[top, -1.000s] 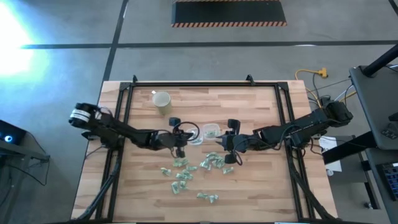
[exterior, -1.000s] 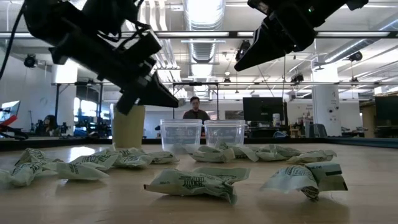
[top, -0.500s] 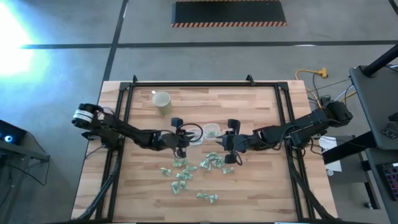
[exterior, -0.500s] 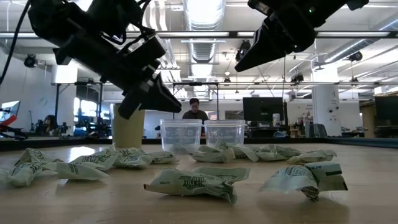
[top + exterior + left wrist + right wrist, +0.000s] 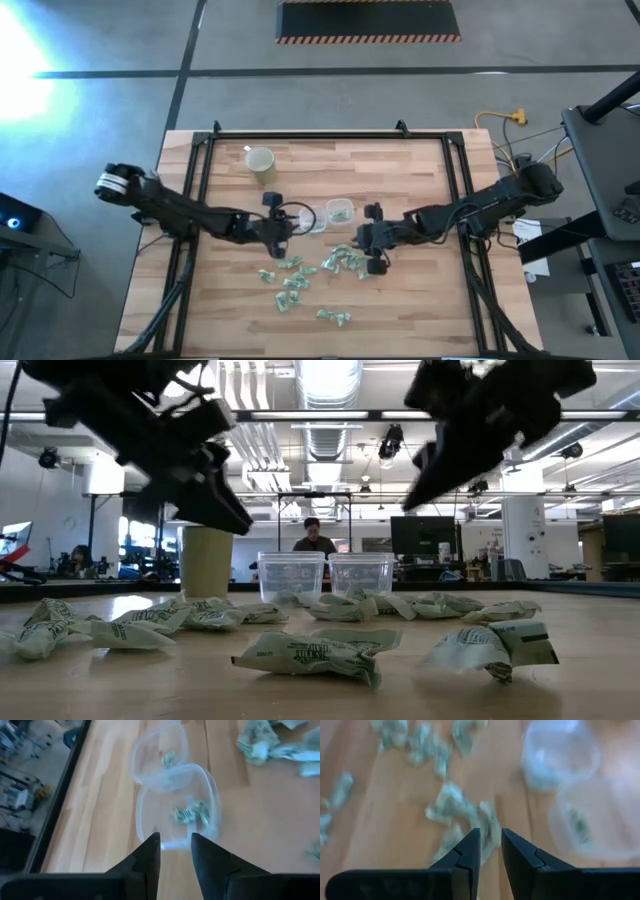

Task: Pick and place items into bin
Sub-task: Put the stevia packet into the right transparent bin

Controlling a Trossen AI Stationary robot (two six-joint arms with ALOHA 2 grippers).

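**Both grippers shifted beside the two bins; wrappers untouched**

Small pale green-and-white crinkly wrapped pieces (image 5: pixel 300 278) lie scattered on the light wooden slatted table (image 5: pixel 400 170), in a loose cluster on the near side of the two clear plastic bins. One piece (image 5: pixel 190 813) lies inside the left clear bin (image 5: pixel 305 217); another (image 5: pixel 168 758) lies in the right clear bin (image 5: pixel 340 210). The bins stand touching, side by side.

Left gripper (image 5: pixel 277 228): just beside the left bin, at its outer side. Half a second ago it sat over the bin's near edge; it has pulled back away from the bin. Fingers (image 5: pixel 150 857) slightly apart, nothing between them.

Right gripper (image 5: pixel 368 240): beside the right bin, above the cluster's right end. It has shifted slightly toward the near edge since before. Fingers (image 5: pixel 468 852) narrowly apart, empty; wrapped pieces lie on the table beyond the tips.

Beige paper cup (image 5: pixel 260 162): well beyond the left bin, toward the far edge, unchanged.

In the low view a person (image 5: pixel 314 538) shows behind the bins.
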